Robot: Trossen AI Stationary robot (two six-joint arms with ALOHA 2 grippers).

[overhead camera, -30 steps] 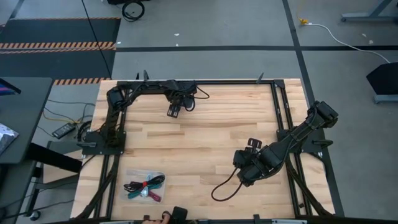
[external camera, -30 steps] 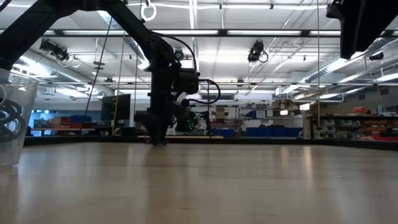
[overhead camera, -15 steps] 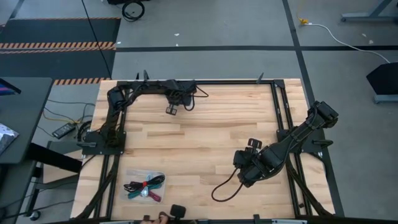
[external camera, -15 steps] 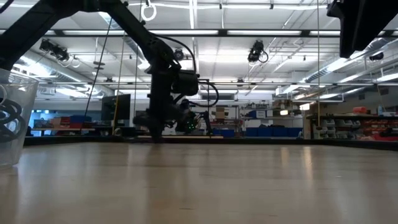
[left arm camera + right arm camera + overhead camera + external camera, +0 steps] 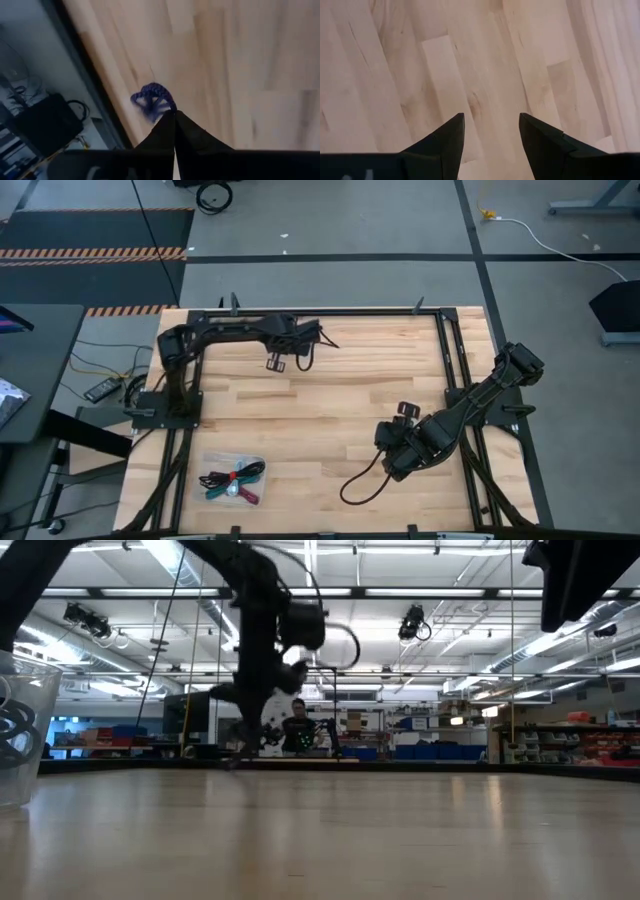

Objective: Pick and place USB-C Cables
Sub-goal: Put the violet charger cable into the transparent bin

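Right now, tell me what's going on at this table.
The left gripper is near the table's far edge, shut on a purple cable that hangs from its fingertips. The other bundled cables lie in a clear tray at the near left corner. The right gripper waits open, well above bare wood on the right side, holding nothing. Past the table, a person is visible far back in the room.

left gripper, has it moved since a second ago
Yes. The left gripper, shut on the purple cable, has lifted up from the table, and its elbow has swung outward.
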